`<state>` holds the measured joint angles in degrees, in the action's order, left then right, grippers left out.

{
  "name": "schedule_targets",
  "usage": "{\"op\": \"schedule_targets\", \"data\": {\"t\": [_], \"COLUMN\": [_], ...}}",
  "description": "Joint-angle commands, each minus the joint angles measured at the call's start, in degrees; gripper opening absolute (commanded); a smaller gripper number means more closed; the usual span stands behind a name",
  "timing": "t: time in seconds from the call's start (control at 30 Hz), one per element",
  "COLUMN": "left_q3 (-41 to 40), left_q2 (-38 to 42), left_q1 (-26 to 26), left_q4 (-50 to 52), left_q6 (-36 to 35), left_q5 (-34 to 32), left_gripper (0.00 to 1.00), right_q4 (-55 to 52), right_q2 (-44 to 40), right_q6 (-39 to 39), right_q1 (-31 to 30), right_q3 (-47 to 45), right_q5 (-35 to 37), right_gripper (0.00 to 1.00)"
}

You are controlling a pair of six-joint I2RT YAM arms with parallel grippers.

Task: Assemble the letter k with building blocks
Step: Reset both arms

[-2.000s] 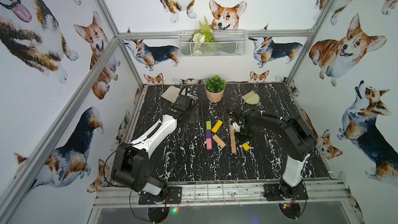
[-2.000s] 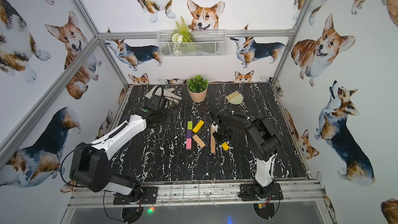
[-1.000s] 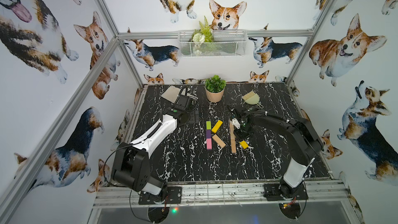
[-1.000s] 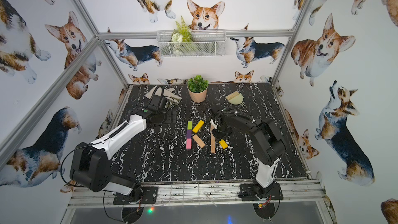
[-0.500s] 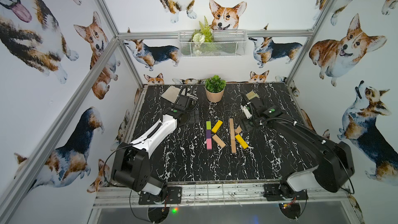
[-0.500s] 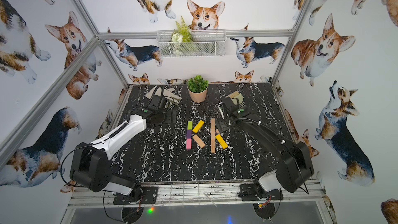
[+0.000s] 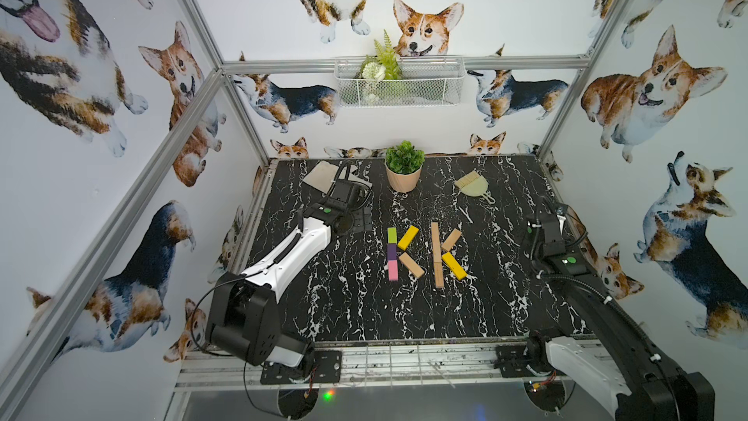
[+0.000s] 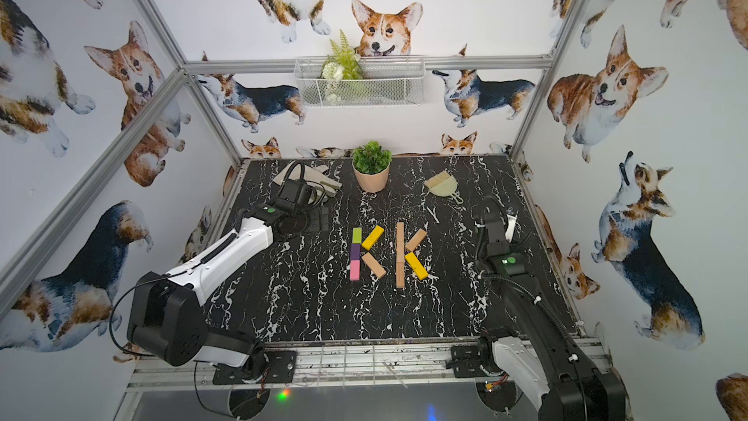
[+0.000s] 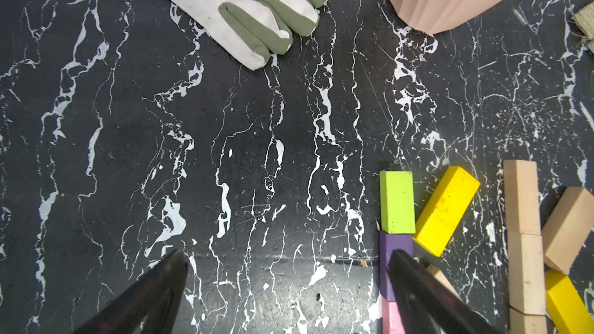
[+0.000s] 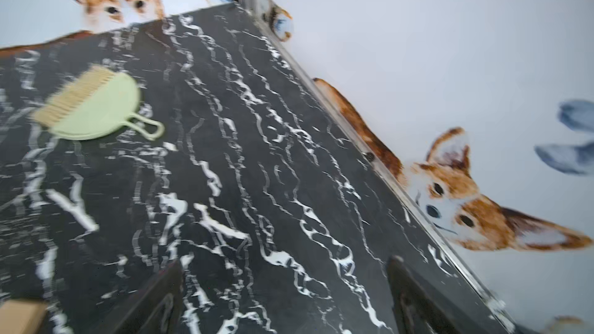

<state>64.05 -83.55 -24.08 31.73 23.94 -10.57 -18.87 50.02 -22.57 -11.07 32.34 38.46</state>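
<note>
I am seeing my left gripper (image 9: 289, 253) and right gripper (image 10: 284, 260) standing wide open, holding nothing; building blocks (image 7: 407, 237) are lying flat.

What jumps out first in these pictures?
Two letter Ks lie side by side in the middle of the table: one mostly of colourful blocks, the one beside it mostly of wooden blocks. Corgis cover the walls all around.
</note>
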Motion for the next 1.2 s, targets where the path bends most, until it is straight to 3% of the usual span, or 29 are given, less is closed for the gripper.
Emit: {"op": "schedule_targets", "data": {"t": [0.0,0.1,0.2,0.37,0.5,0.63,0.7,0.77,0.87,0.9,0.97,1.07,1.17], "left_q3": [-0.63,-1.32,-3.23,-11.80,-20.98,-26.97,-28.32,-29.20,-30.33,-30.92,-31.25,-31.46,-31.01], "left_q2": [1.01,0.76,1.29,5.94,11.34,14.65,15.15,15.17,15.35,15.05,13.80,9.91,5.73], "left_q1": [-0.01,-0.01,-0.05,-0.01,-0.11,-0.19,-0.14,0.46,4.53,6.11,8.67,11.84,13.97], "left_q4": [0.04,-0.44,-3.30,-15.18,-25.45,-33.62,-36.27,-38.91,-43.22,-45.22,-48.07,-53.11,-56.60], "left_q6": [0.05,0.59,1.36,1.64,1.16,-4.22,-7.46,-9.88,-11.46,-11.87,-14.35,-19.97,-21.57], "left_q5": [-3.00,-4.63,-5.34,-8.70,-16.06,-23.51,-26.53,-30.26,-27.42,-27.49,-28.12,-30.50,-30.63], "left_gripper": [1.00,1.00,1.00,1.00,1.00,1.00,1.00,1.00,1.00,1.00,1.00,1.00,1.00], "right_q4": [27.78,45.53,53.00,67.15,78.33,89.66,89.01,81.85,82.62,82.54,69.50,73.86,69.70], "right_q2": [-6.32,-10.00,-6.45,6.26,20.19,32.16,32.88,29.72,34.87,35.83,31.49,34.07,32.15], "right_q6": [5.84,9.79,14.00,16.91,20.45,23.42,23.77,22.48,24.08,23.82,22.08,22.08,21.75], "right_q1": [-0.04,-0.09,0.08,0.51,0.52,0.54,0.60,1.47,4.04,4.24,5.30,6.67,6.68], "right_q3": [-12.07,-23.02,-26.18,-27.06,-25.38,-24.55,-24.12,-22.99,-20.52,-19.90,-16.56,-16.78,-16.06], "right_q5": [5.50,2.98,0.96,-4.80,-8.52,-11.92,-14.20,-16.47,-27.09,-26.52,-27.86,-30.61,-30.59], "right_gripper": [1.00,1.00,1.00,0.99,0.99,1.00,1.00,0.99,1.00,1.00,1.00,1.00,1.00]}}
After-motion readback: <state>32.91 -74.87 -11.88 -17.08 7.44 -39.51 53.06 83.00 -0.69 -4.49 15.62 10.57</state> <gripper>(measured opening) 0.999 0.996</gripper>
